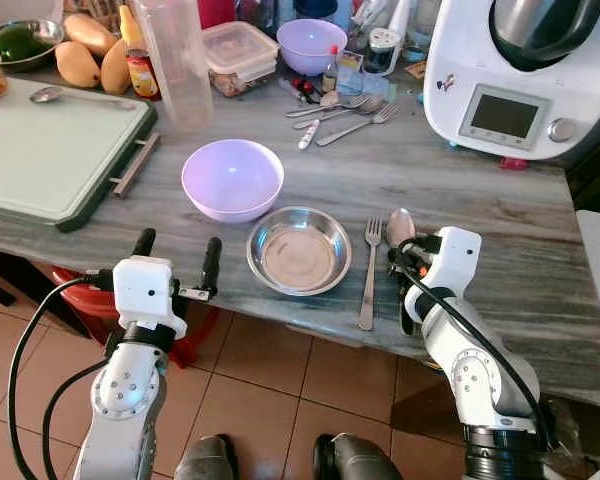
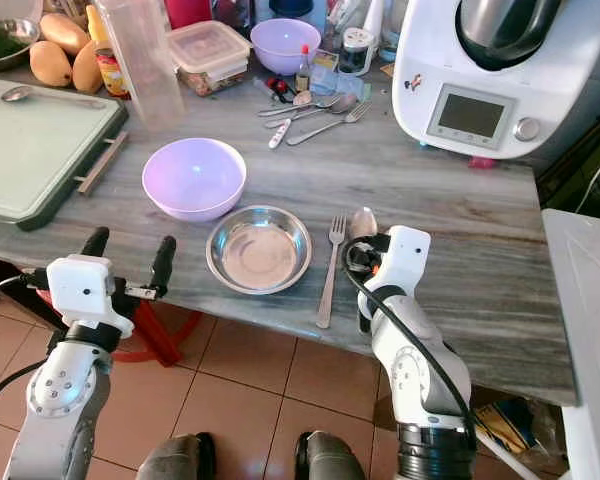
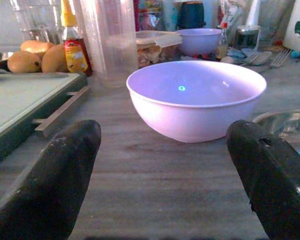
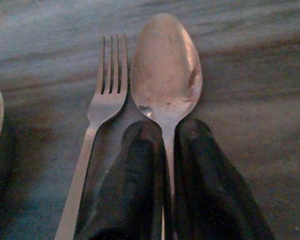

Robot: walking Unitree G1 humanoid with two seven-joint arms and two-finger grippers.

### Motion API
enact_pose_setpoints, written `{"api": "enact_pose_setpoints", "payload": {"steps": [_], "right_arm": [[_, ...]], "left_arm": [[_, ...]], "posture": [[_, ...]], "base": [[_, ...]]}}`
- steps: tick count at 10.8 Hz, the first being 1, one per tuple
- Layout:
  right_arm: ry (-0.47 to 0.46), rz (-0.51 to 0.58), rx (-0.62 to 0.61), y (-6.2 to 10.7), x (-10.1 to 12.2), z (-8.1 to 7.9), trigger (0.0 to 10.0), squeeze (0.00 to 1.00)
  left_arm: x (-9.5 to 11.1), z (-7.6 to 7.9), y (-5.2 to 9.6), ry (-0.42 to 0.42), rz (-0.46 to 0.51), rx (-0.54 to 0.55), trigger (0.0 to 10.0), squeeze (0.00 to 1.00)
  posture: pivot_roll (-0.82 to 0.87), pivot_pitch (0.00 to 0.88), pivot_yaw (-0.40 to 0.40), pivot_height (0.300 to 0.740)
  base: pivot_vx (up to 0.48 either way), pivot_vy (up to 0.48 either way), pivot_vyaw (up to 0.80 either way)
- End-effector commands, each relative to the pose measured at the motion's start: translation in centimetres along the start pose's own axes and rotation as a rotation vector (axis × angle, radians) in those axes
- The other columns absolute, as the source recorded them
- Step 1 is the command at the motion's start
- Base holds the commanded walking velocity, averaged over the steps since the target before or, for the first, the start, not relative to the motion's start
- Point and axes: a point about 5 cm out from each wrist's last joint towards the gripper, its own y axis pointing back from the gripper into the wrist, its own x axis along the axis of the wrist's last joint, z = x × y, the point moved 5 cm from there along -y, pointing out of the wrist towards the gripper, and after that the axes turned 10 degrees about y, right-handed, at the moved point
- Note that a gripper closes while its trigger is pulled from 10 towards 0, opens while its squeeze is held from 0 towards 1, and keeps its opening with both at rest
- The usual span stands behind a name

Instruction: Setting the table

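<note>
A steel bowl (image 1: 299,250) sits near the counter's front edge, with a large lilac bowl (image 1: 232,178) just behind it to the left. A fork (image 1: 370,270) lies to the right of the steel bowl, tines pointing away from me. Beside the fork lies a spoon (image 1: 400,225), resting on the counter. My right gripper (image 4: 167,131) is shut on the spoon's handle, just behind its bowl. My left gripper (image 1: 178,256) hovers open at the counter's edge, in front of the lilac bowl (image 3: 195,100), holding nothing.
A green-rimmed cutting board (image 1: 50,150) takes up the counter's left. A white kitchen machine (image 1: 510,80) stands at the back right. Behind are a tall clear container (image 1: 178,60), loose cutlery (image 1: 340,112), a second lilac bowl (image 1: 310,42), a lidded box (image 1: 238,50) and mangoes (image 1: 80,60).
</note>
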Motion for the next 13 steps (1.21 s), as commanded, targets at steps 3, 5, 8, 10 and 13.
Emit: {"api": "enact_pose_setpoints", "payload": {"steps": [3, 5, 8, 10, 13], "right_arm": [[-0.02, -0.126, -0.025, 0.0, -3.2, 0.6, 10.0, 1.0], [-0.032, -0.127, -0.018, 0.1, -3.1, 0.6, 10.0, 1.0], [-0.07, -0.156, -0.018, 0.4, -3.3, 0.9, 10.0, 1.0], [-0.078, -0.154, -0.028, 0.9, -3.2, 1.4, 10.0, 1.0], [-0.079, -0.142, -0.046, 1.8, -3.0, 2.2, 10.0, 1.0]], "left_arm": [[-0.2, -0.2, 0.2, -0.005, -0.007, -0.006, 10.0, 0.0], [-0.2, 0.0, 0.1, -0.002, -0.006, -0.013, 10.0, 0.0], [-0.1, 0.0, 0.1, -0.001, -0.004, -0.014, 10.0, 0.0], [-0.1, 0.0, 0.1, 0.0, -0.004, -0.016, 10.0, 0.0], [-0.1, 0.1, 0.0, 0.002, -0.001, -0.019, 10.0, 0.0]], "posture": [[0.03, 0.171, -0.047, 0.74], [0.03, 0.172, -0.046, 0.74], [0.03, 0.173, -0.047, 0.74], [0.03, 0.174, -0.047, 0.74], [0.02, 0.172, -0.047, 0.74]], "base": [[0.0, 0.0, 0.0], [0.0, 0.0, 0.0], [0.0, 0.0, 0.0], [0.0, 0.0, 0.0], [0.0, 0.0, 0.0]]}}
